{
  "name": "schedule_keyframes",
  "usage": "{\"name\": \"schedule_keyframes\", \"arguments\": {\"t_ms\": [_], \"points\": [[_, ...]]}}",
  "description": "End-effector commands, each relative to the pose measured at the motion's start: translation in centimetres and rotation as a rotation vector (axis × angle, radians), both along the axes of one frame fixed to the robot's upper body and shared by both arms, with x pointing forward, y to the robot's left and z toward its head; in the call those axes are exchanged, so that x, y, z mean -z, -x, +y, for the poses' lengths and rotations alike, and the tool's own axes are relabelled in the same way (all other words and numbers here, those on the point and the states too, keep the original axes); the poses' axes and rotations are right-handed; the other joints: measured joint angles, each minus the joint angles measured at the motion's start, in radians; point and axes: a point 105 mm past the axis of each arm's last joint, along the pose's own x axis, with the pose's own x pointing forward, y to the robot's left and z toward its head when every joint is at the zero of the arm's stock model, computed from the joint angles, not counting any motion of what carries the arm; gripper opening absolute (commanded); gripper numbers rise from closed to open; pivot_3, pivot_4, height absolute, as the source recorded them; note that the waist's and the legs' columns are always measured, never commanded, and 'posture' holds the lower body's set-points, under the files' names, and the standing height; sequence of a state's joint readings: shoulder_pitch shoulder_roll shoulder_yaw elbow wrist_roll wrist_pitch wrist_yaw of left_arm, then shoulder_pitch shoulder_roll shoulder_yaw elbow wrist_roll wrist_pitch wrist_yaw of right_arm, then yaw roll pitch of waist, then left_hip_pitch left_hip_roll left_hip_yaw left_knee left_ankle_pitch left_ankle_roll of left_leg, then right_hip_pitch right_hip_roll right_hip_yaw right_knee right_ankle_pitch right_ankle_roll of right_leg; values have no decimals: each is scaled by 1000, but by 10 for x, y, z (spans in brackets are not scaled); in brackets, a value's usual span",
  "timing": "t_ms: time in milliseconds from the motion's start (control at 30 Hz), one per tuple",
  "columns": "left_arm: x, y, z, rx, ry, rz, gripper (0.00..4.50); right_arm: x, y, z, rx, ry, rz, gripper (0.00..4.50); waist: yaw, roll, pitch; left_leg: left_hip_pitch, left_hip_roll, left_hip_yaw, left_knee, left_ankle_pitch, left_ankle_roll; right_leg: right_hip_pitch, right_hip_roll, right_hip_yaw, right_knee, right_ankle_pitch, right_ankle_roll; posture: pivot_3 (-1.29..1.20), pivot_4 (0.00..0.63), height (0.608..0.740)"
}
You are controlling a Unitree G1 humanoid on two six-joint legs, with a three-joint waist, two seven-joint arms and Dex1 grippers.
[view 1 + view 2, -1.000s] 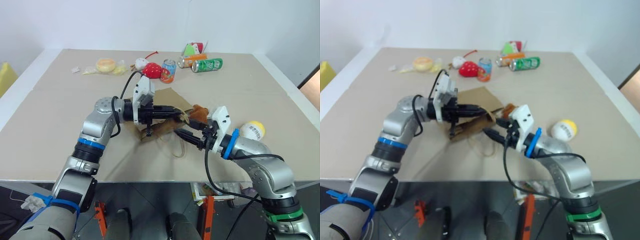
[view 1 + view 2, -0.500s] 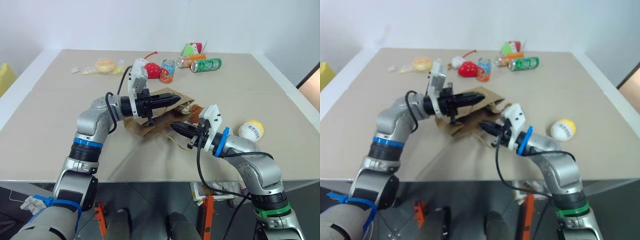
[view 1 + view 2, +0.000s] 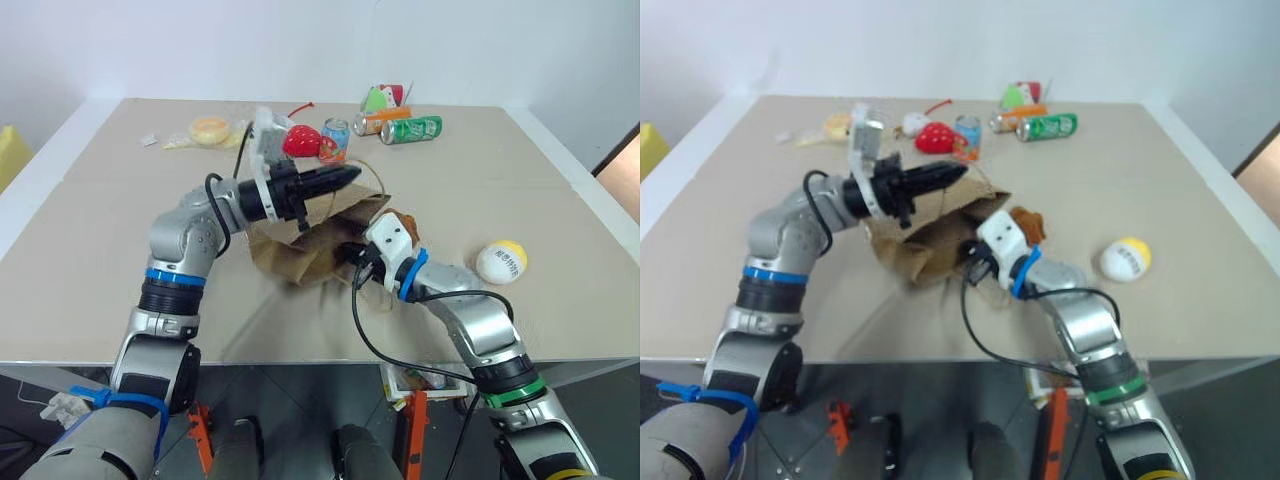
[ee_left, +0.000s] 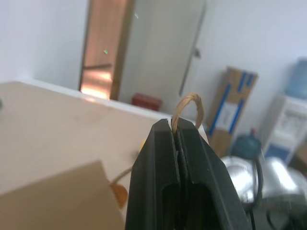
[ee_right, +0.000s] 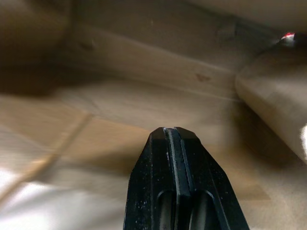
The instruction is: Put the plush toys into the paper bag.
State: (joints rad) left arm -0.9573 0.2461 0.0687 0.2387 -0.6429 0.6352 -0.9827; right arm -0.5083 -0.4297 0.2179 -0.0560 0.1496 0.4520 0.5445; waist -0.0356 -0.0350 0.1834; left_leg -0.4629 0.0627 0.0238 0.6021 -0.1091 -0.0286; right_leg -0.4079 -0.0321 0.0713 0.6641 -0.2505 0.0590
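A big tan table (image 3: 120, 230) stood in front of a white wall.

From the left eye, the brown paper bag (image 3: 300, 245) sat in the middle of the table, and its top edge was pulled up. The left gripper (image 3: 345, 177) was above the bag, with its two black fingers pinched together on one thin loop handle (image 3: 378, 180). The right gripper (image 3: 352, 258) poked into the open mouth of the bag, low and near the table. The brown furry toy (image 3: 402, 222) lay just behind the right arm, close beside the bag. The white egg toy (image 3: 502, 261) with the yellow top lay well off to the right, by itself. At the far side were a red strawberry toy (image 3: 301, 141), a small can (image 3: 335, 141), a green can (image 3: 411, 130) lying down, and a yellow thing in a clear wrapper (image 3: 208, 131).

The right eye showed the same things.

From the left wrist, the black fingers (image 4: 163, 167) were squeezed tight on the handle, and a little loop of it stuck out past their tips. A corner of the bag was below. Far behind were a door (image 4: 103, 48) and a cardboard box (image 4: 232, 108).

From the right wrist, the fingers (image 5: 165, 182) were pressed together with nothing between them. Brown paper was all around them.
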Motion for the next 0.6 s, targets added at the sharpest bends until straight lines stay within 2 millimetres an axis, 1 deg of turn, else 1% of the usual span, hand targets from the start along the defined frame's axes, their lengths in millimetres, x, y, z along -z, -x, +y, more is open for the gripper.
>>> {"name": "schedule_keyframes", "arguments": {"t_ms": [33,133,300,433,533,600], "points": [[-24,-5,6,-26,97,22,0,-10,-8,0,26,17,-68,113,0,0,0,0,0,0,0,0,0,0,0,0,0,0,0,0,150,740],[-26,-9,9,-50,109,41,0,-3,-9,0,26,41,-53,113,0,0,0,0,0,0,0,0,0,0,0,0,0,0,0,0,150,740],[-28,-10,11,-61,112,36,0,11,-9,-3,38,104,1,113,0,0,0,0,0,0,0,0,0,0,0,0,0,0,0,0,150,740],[-22,-8,8,-63,90,20,0,36,2,-6,18,195,108,113,0,0,0,0,0,0,0,0,0,0,0,0,0,0,0,0,150,740],[-19,-5,6,-60,86,11,0,53,5,-15,73,250,207,113,0,0,0,0,0,0,0,0,0,0,0,0,0,0,0,0,150,740],[-19,-3,5,-59,86,2,0,59,6,-18,103,268,245,113,0,0,-1,1,0,0,0,0,0,0,0,0,0,0,0,0,150,740]]}}
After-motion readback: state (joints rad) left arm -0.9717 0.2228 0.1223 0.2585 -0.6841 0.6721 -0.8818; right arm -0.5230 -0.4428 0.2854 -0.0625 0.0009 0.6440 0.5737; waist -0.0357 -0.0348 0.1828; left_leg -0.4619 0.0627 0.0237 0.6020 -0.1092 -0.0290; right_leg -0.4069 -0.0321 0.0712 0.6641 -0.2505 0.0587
